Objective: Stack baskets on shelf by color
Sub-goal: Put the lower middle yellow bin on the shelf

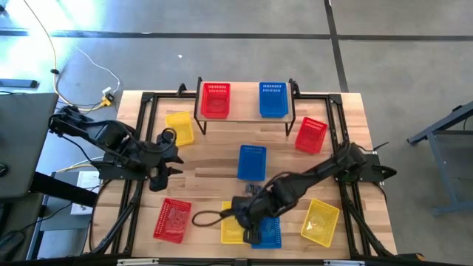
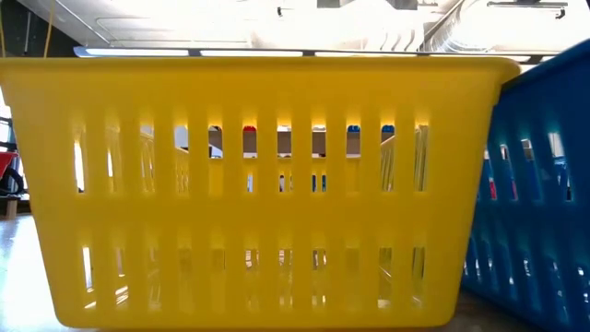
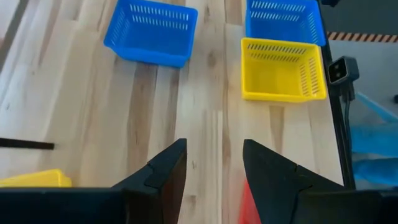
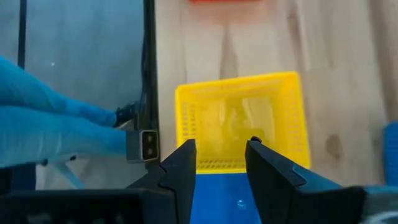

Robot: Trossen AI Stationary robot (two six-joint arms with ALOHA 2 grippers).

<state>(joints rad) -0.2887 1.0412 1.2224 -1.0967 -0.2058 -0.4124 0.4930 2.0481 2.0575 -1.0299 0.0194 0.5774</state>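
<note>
**Baskets spread over the wood table, two already on the shelf**

The shelf stands at the far edge of the light-wood tabletop and serves as the landmark here. On its plank sit a red basket toward the left end and a blue basket toward the right end, with a bare gap between them. Just left of the shelf lies a yellow basket; just right of it, a tilted red basket. In front of the shelf, near the table's middle, is a blue basket. Well in front of the shelf, along the near edge, lie a red basket, a yellow basket touching a blue basket, and another yellow basket farther right.

The right gripper hangs over the near-edge blue and yellow pair; its fingers stand apart with nothing between them. The left gripper hovers left of and in front of the shelf over bare wood, its fingers likewise parted and empty.

The table has a black frame along its edges. Around it lies a grey concrete floor crossed by dark lines, with a cable trailing at the far left. The low view is filled by the yellow and blue basket walls; bright ceiling light shows above them.
</note>
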